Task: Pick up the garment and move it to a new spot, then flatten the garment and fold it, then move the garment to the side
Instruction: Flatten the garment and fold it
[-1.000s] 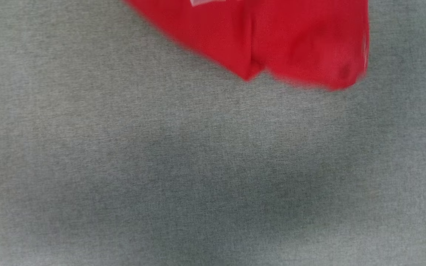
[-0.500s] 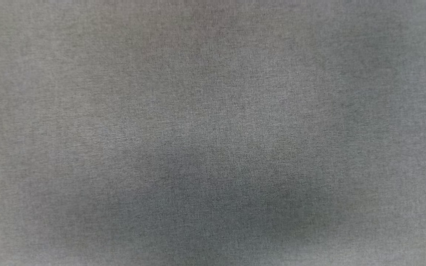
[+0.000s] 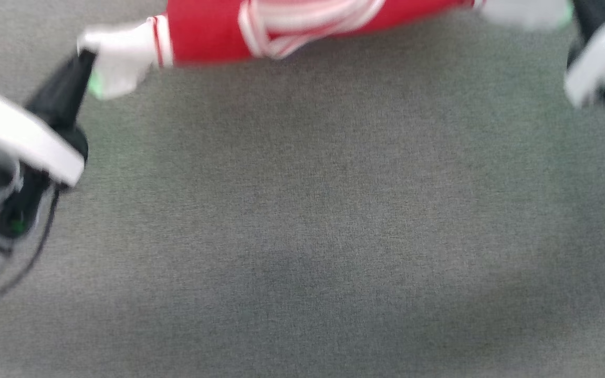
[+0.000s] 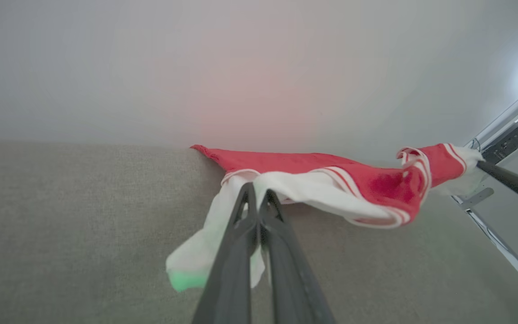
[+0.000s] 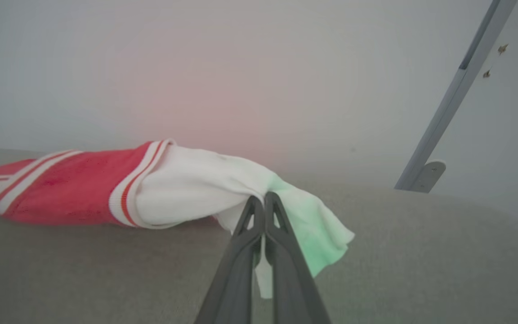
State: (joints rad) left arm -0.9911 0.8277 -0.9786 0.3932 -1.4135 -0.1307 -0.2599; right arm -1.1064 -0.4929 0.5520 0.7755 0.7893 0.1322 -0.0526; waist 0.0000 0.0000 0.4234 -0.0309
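Observation:
The garment, a red jersey with white sleeves and red-white striped trim, stretches across the top of the head view over the grey surface. My left gripper is shut on its left white sleeve. In the left wrist view the dark fingers pinch that sleeve, with the red body trailing right. My right gripper is shut on the other white sleeve; its arm is at the top right of the head view. The lettering is hidden.
A grey fabric surface covers the work area. A pale wall stands behind it. A grey metal bar with a bracket rises at the right of the right wrist view. The head view is blurred.
The head view has shifted: a red fold at the top a second ago, then bare grey fabric, now the stretched jersey with both arms at the top corners.

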